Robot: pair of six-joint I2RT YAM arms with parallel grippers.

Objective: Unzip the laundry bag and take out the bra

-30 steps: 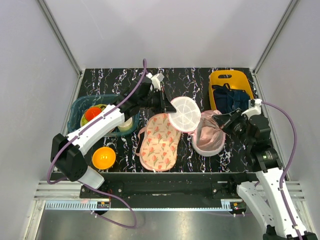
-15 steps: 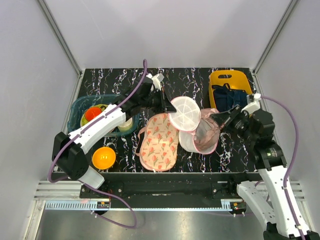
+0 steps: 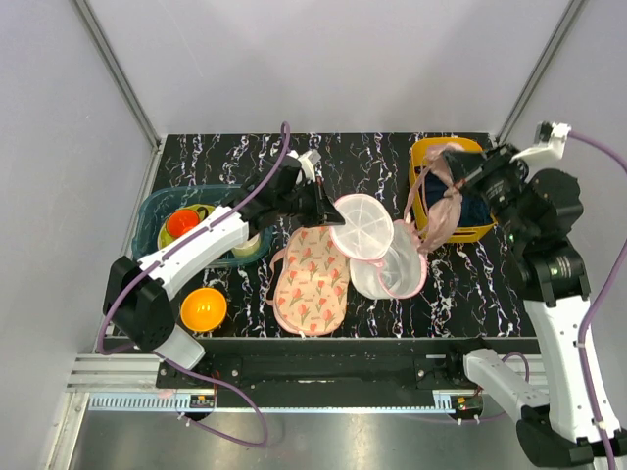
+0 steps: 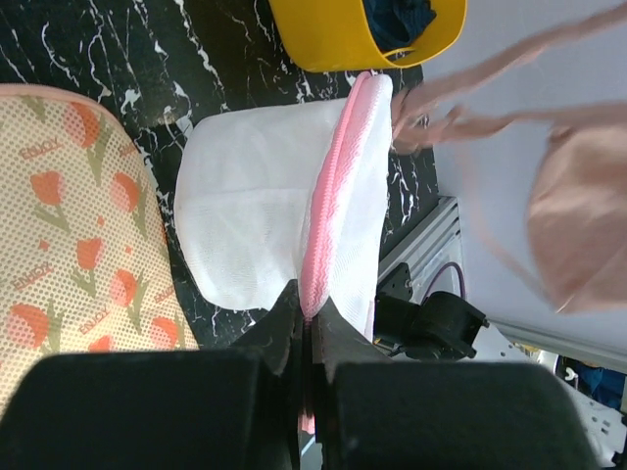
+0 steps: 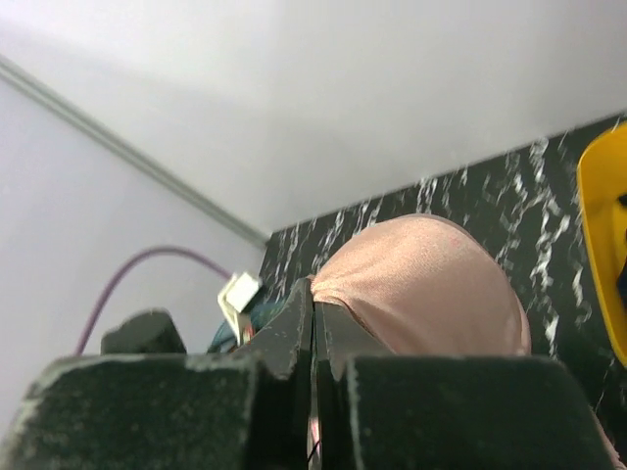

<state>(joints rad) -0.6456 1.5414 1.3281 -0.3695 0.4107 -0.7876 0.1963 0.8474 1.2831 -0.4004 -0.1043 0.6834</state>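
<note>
Over the yellow basket, the right gripper is pinching the bra by its edge while the left gripper is clamping the laundry bag rim, risking a dangling strap snagging there.

bra right of laundry bag, pad left of it

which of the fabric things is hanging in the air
The pink bra, dangling from the right gripper. The floral pad lies flat, the navy garment sits in the basket, the mesh bag rests on the table.
</note>
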